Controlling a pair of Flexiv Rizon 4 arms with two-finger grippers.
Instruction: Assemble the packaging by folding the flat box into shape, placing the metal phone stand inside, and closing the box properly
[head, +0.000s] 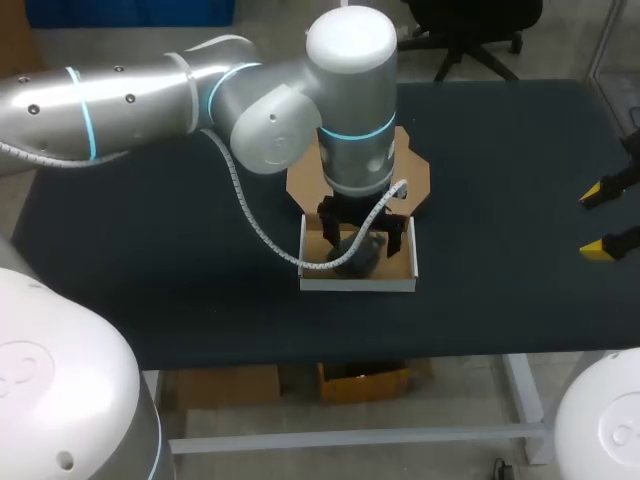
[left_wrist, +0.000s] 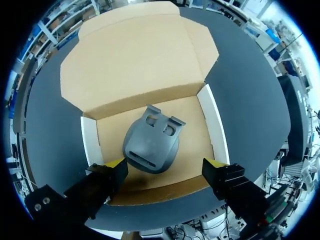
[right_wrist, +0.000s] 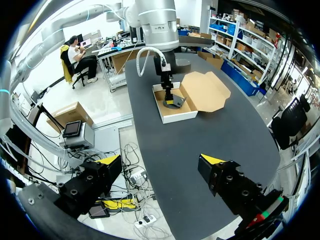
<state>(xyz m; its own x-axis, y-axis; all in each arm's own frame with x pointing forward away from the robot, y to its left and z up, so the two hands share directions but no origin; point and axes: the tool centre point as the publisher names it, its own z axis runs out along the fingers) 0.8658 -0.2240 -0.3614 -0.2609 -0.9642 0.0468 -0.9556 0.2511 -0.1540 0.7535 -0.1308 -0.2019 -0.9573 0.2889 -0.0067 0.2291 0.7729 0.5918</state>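
A cardboard box (head: 358, 282) with white outer walls stands folded into a tray at the table's middle, its brown lid (head: 418, 175) lying flat and open behind it. The grey metal phone stand (left_wrist: 151, 143) lies on the floor of the box (left_wrist: 90, 142). My left gripper (head: 366, 232) hangs open straight above the tray, and its yellow-tipped fingers (left_wrist: 116, 164) straddle the stand without touching it. My right gripper (head: 606, 217) is open at the table's right edge, far from the box (right_wrist: 177, 113), with nothing between its fingers (right_wrist: 212, 160).
The dark table (head: 150, 260) carries only the box. The left arm's grey body and its white cable (head: 262, 235) reach over the table's middle from the left.
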